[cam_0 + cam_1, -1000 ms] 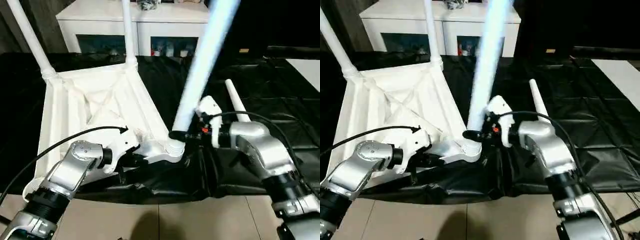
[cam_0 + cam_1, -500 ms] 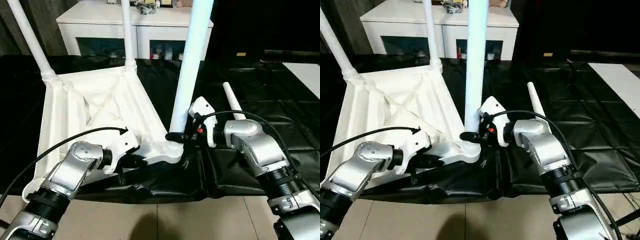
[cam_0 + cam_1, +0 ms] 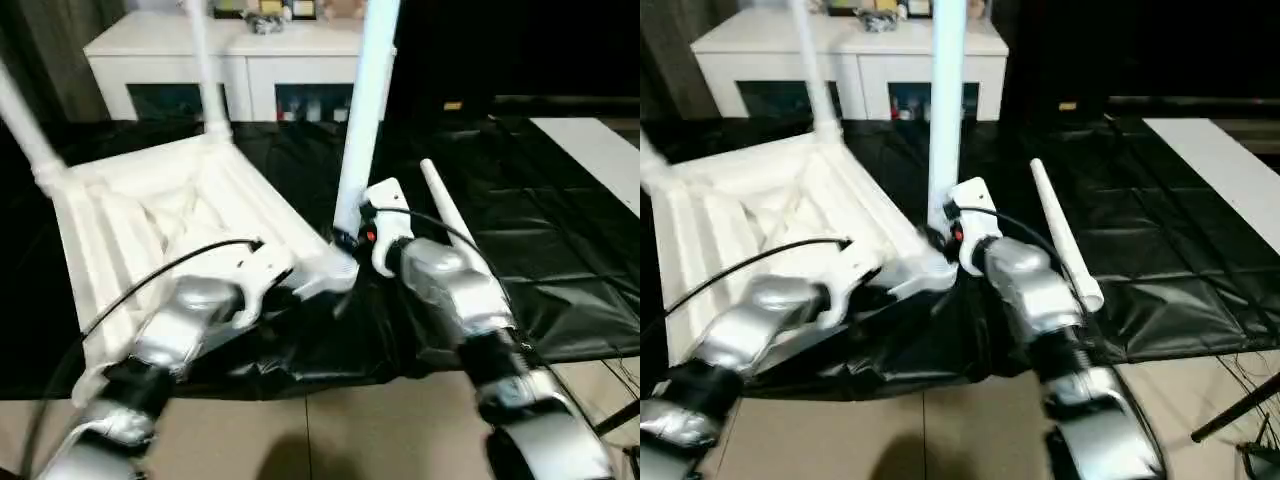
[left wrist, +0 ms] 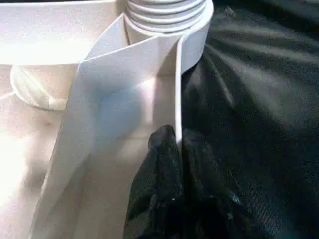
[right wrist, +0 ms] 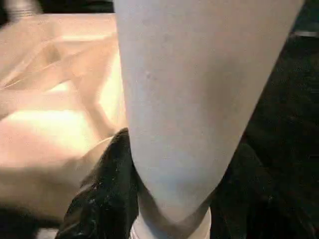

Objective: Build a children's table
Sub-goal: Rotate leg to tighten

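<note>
The upside-down white plastic ribbed tabletop (image 3: pixel 150 225) sits on the black-covered table (image 3: pixel 560 230). The right gripper (image 3: pixel 345 240) grips a standing white tapered leg (image 3: pixel 362 110); a loose white leg (image 3: pixel 445 210) lies nearby.

Table top (image 3: pixel 150 225): lies upside down on the covered table (image 3: pixel 560 230), left of centre, with the cabinet (image 3: pixel 250 70) behind it. Legs: two stand in the table top's far corners, far-left leg (image 3: pixel 25 125) and far-right leg (image 3: pixel 200 65); a third leg (image 3: pixel 362 110) stands at its near-right corner socket (image 3: pixel 335 272); a fourth, loose leg (image 3: pixel 445 212) lies flat on the covered table just right of that socket. Grippers: left gripper (image 4: pixel 177 144) sits on the table top's near edge wall beside the socket; right gripper (image 5: pixel 169 199) sits around the base of the third leg, right of the table top.
</note>
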Robot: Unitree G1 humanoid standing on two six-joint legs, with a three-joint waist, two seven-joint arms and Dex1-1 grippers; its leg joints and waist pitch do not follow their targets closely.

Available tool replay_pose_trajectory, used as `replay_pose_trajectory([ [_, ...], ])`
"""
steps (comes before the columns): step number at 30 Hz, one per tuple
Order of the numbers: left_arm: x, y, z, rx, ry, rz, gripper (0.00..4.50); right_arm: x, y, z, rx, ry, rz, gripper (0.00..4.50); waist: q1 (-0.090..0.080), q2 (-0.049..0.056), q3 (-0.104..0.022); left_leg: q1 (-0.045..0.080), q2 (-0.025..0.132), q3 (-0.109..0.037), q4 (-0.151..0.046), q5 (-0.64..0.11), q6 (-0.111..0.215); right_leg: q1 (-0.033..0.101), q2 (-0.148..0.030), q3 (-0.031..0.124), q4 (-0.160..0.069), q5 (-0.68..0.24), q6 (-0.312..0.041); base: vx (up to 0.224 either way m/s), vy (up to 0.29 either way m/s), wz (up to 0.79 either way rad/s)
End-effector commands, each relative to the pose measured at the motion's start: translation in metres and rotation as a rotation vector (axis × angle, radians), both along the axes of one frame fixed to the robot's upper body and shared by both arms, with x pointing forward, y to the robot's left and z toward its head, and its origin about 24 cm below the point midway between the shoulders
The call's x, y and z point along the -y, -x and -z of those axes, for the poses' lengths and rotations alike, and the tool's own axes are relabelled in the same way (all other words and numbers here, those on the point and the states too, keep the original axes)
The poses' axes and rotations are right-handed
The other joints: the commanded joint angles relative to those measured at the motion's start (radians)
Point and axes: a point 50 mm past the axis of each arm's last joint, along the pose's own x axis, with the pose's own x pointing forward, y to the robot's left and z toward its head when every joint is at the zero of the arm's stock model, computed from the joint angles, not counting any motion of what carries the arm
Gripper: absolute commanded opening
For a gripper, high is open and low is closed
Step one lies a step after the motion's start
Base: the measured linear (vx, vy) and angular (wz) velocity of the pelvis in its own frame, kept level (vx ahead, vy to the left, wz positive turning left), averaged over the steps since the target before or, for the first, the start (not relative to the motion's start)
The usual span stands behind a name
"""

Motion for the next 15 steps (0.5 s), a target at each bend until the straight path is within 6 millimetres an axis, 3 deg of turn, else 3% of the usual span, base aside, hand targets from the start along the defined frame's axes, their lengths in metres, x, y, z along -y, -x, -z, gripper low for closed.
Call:
replay_pose_trajectory([
  [1, -0.001, -0.009, -0.009, 0.043, 0.003, -0.084, 0.0, 0.022, 0.015, 0.057, -0.231, 0.108, 0.14, 1.81, -0.001, 0.013, -0.031, 0.014, 0.028, -0.021, -0.093, -0.409, -0.061, 0.008, -0.066, 0.047, -0.112, -0.434, -0.129, 0.0, 0.0, 0.0],
  [5, 0.037, -0.014, -0.008, 0.031, -0.002, -0.127, 0.0, 0.0, 0.009, 0.059, -0.242, 0.09, 0.294, 1.81, -0.007, 0.014, -0.034, 0.007, 0.028, -0.025, -0.1, -0.405, -0.064, 0.017, -0.063, 0.044, -0.108, -0.348, -0.136, 0.0, 0.0, 0.0],
  [9, 0.06, -0.015, -0.014, 0.047, 0.016, -0.151, 0.0, -0.009, 0.005, 0.058, -0.269, 0.067, 0.443, 1.81, -0.006, 0.01, -0.038, 0.012, 0.026, -0.019, -0.097, -0.4, -0.058, 0.013, -0.063, 0.05, -0.104, -0.29, -0.146, 0.0, 0.0, 0.0],
  [11, 0.06, -0.015, -0.015, 0.049, 0.018, -0.156, 0.0, -0.009, 0.004, 0.058, -0.27, 0.062, 0.454, 1.81, -0.005, 0.01, -0.039, 0.01, 0.024, -0.017, -0.097, -0.392, -0.052, 0.013, -0.062, 0.05, -0.105, -0.28, -0.144, 0.0, 0.0, 0.0],
  [14, 0.058, -0.016, -0.017, 0.054, 0.023, -0.178, 0.0, -0.011, 0.001, 0.054, -0.255, 0.041, 0.467, 1.81, -0.003, -0.002, -0.041, 0.01, 0.023, -0.013, -0.095, -0.396, -0.041, 0.009, -0.061, 0.051, -0.108, -0.296, -0.134, 0.0, 0.0, 0.0],
  [15, 0.057, -0.017, -0.017, 0.054, 0.022, -0.183, 0.0, -0.013, 0.0, 0.053, -0.252, 0.039, 0.46, 1.81, -0.002, -0.001, -0.042, 0.007, 0.023, -0.014, -0.095, -0.385, -0.038, 0.012, -0.061, 0.051, -0.106, -0.29, -0.134, 0.0, 0.0, 0.0],
])
